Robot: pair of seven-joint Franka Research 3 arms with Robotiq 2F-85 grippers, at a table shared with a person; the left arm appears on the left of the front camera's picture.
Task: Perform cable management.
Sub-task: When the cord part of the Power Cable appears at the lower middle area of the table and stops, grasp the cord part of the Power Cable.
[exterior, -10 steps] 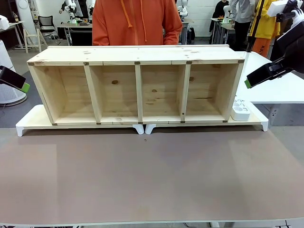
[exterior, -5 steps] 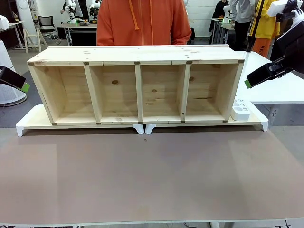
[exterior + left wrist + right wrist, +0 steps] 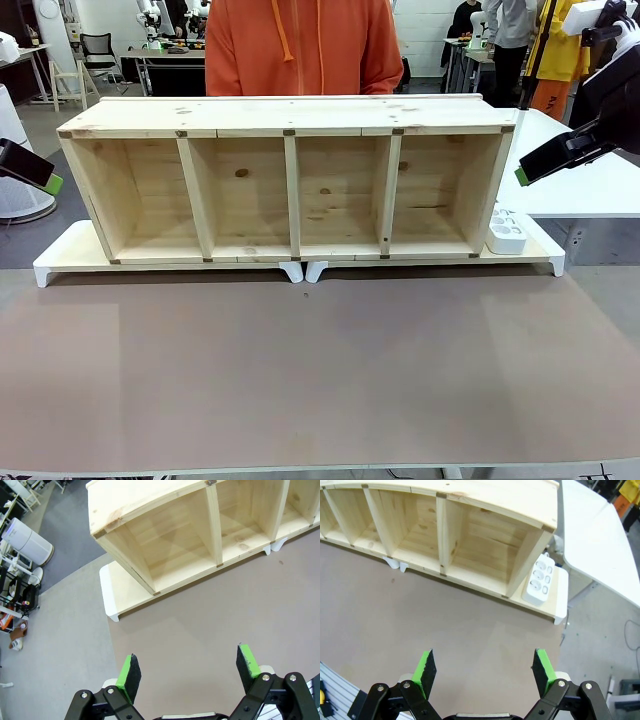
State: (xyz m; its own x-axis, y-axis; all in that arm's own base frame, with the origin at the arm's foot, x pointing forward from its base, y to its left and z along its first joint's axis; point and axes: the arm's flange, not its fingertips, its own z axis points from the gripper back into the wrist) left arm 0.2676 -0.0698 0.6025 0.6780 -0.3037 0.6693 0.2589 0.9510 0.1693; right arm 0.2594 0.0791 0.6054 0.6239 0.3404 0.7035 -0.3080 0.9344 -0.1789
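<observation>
**Status, left to right**

1. The left tool (image 3: pixel 187 660) hangs above the left edge of the surface (image 3: pixel 320 380). Its jaws are spread wide and hold nothing. Its position matches the earlier pictures.
2. The wooden shelf (image 3: pixel 290 115) lies on its side along the far edge of the surface. It rests on a white riser (image 3: pixel 60 262). All four compartments face the robot and are bare. The shelf has not shifted.
3. The person (image 3: pixel 300 45) stands behind the shelf at the far edge. This is the one change: over the last second the orange-clad torso has moved slightly toward the right edge. The person's hands are hidden behind the shelf, so what they are doing cannot be told.
4. The power strip (image 3: pixel 506 236) sits on the riser just beside the right end of the shelf, near the far right corner. It is unmoved and its sockets carry no plug.
5. The right tool (image 3: pixel 484 660) hangs above the right edge of the surface, beyond the power strip. Its jaws are fully parted and empty. It has not moved.

**Where the cable is**

Where the cable lies cannot be told from these pictures.

**Meaning for the task**

Judged from this layout, no routing step has begun. Both arms appear to be waiting, and the person's sideways step may be a prelude to bringing the cable in.
</observation>
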